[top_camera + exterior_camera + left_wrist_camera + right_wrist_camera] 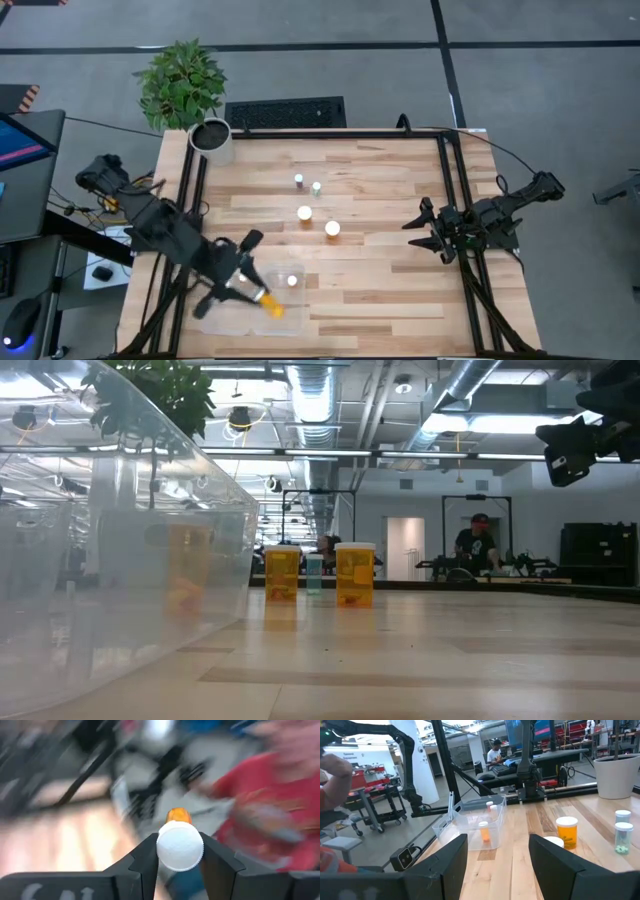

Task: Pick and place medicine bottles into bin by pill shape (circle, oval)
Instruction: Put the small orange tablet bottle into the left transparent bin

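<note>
Left gripper (258, 296) over clear bin (225, 316) at table's near-left, fingers (145, 860) clamped on orange bottle (180, 845) w/ white cap, three other bottles inside bin, four bottles mid-table, right gripper (420, 228) idle, fingers apart, holding nothing, at right edge.

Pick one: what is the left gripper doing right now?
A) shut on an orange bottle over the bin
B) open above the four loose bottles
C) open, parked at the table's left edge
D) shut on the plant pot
A: the left wrist view shows the left gripper clamped on the white-capped orange bottle, and the high view puts it over the clear bin, with four bottles still out mid-table.
</note>
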Motion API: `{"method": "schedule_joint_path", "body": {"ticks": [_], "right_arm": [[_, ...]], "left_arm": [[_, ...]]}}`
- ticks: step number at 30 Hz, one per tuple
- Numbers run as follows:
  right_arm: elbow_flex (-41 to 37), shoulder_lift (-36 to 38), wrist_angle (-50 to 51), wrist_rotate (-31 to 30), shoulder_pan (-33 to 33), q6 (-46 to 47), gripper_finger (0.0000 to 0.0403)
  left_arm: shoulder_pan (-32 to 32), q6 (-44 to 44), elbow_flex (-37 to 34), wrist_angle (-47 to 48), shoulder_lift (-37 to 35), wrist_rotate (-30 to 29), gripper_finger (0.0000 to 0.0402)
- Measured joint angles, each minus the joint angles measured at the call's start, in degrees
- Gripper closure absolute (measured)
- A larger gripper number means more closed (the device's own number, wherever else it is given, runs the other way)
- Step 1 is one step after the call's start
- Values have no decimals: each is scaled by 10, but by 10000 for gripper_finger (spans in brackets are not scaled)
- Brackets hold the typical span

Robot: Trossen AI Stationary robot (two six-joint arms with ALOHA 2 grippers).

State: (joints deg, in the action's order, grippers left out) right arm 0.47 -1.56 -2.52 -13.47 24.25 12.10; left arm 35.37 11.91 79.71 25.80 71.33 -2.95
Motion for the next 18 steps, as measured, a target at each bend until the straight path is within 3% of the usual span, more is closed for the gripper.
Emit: {"method": "schedule_joint_path", "body": {"ticks": [4,7,18], "right_arm": [[0,0,0,0,0,0,177],[0,0,0,-1,0,0,177],[0,0,0,-2,0,0,177]], "left_arm": [[10,112,-1,128,11,-122,287],[14,173,-3,213,29,-162,287],[12,203,-3,325,113,-160,287]]}}
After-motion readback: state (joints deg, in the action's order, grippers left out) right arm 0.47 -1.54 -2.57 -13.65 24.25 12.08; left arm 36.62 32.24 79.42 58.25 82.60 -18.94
